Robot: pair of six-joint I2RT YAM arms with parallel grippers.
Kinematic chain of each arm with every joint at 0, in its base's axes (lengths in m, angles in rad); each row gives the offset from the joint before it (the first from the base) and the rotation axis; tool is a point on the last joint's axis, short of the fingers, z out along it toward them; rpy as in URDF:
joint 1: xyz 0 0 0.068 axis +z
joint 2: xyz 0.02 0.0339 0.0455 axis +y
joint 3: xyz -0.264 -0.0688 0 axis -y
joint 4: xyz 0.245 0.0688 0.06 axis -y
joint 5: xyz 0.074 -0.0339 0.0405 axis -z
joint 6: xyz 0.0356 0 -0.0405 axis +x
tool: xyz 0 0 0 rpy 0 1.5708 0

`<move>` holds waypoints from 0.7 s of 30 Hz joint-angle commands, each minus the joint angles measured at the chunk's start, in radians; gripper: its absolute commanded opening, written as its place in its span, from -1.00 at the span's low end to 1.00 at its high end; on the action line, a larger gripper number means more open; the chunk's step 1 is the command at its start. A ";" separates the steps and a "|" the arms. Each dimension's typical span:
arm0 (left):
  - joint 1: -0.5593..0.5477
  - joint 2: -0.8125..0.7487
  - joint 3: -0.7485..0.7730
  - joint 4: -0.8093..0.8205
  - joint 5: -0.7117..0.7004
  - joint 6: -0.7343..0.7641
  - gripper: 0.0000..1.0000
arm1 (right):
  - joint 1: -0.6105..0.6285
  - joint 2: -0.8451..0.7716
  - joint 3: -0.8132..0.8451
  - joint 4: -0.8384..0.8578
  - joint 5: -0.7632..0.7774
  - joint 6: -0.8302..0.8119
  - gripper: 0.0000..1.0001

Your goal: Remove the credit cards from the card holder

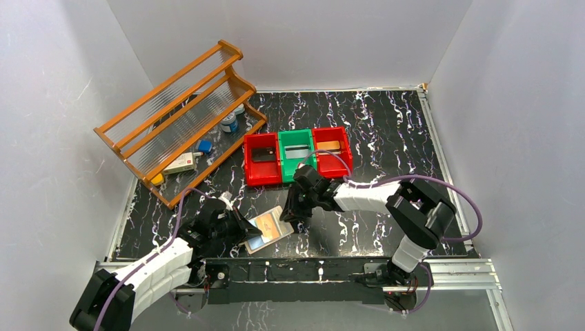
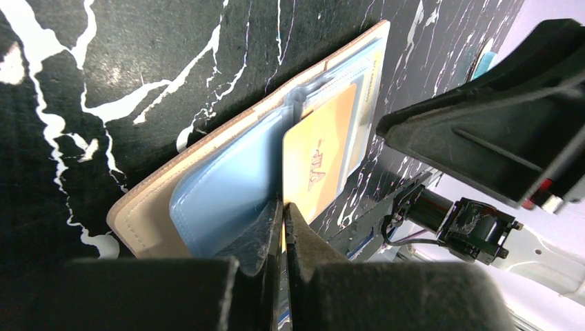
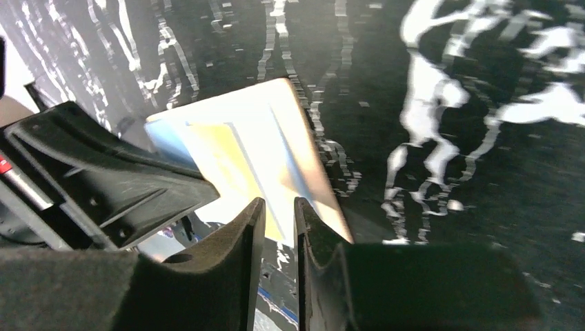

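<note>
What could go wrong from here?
The left hand is shut on the orange-gold plastic card in the tan leather-like bifold card holder; it might pinch the holder too, so a pull could drag everything. The right hand, jaws barely apart near the holder's edge, may catch the pale blue sleeve instead.

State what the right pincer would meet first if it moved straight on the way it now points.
Most likely the open card holder, around its orange card; depth is hard to judge here.
</note>
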 commanded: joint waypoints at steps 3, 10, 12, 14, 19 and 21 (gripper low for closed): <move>0.002 0.007 0.024 -0.053 -0.008 0.026 -1.00 | 0.074 0.031 0.124 0.002 0.000 -0.077 -0.36; 0.002 0.011 0.026 -0.053 -0.005 0.027 -1.00 | 0.093 0.110 0.152 -0.082 0.046 -0.060 -0.25; 0.002 0.012 0.029 -0.055 -0.006 0.027 -1.00 | 0.093 0.128 0.158 -0.122 0.063 -0.059 -0.23; 0.003 0.011 0.031 -0.055 -0.004 0.028 -1.00 | 0.093 0.141 0.160 -0.151 0.073 -0.055 -0.22; 0.002 0.009 0.037 -0.046 0.002 0.023 -0.96 | 0.093 0.167 0.172 -0.169 0.059 -0.051 -0.23; 0.001 0.011 0.039 -0.031 0.010 0.014 -0.79 | 0.093 0.172 0.169 -0.169 0.055 -0.047 -0.25</move>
